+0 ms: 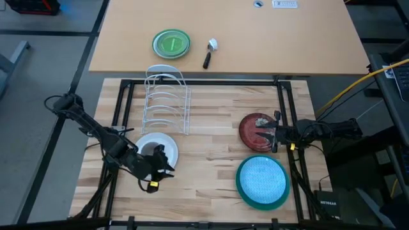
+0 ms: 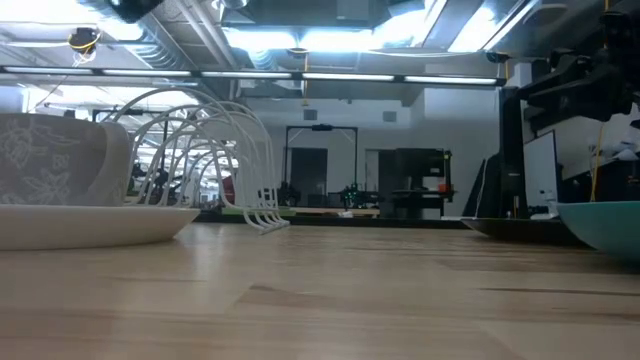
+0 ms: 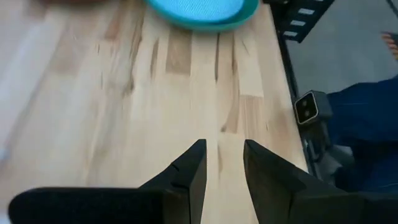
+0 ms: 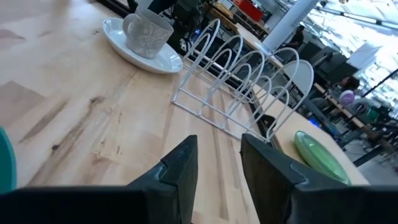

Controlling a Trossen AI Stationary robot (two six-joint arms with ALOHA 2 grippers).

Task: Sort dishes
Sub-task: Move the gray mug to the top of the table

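A white plate [image 1: 148, 140] lies at the table's near left with a small grey mug [image 4: 146, 32] standing on it. A dark red patterned plate [image 1: 254, 128] lies flat at the right. Nearer the front edge, a light blue plate [image 1: 261, 177] lies inside a teal plate [image 1: 241, 189]. My left gripper [image 1: 165, 161] hovers open and empty over the white plate's near right rim, pointing toward the teal plate [image 3: 205, 18]. My right gripper [image 1: 272, 133] hovers open and empty over the red plate's right edge, pointing toward the rack.
A white wire rack [image 1: 166, 102] stands beyond the white plate. A bright green plate [image 1: 171, 43] and a small black-handled tool [image 1: 209, 52] lie on the far table. A dark frame [image 1: 284, 108] runs around the work area. Bare wood lies at the middle [image 1: 211, 147].
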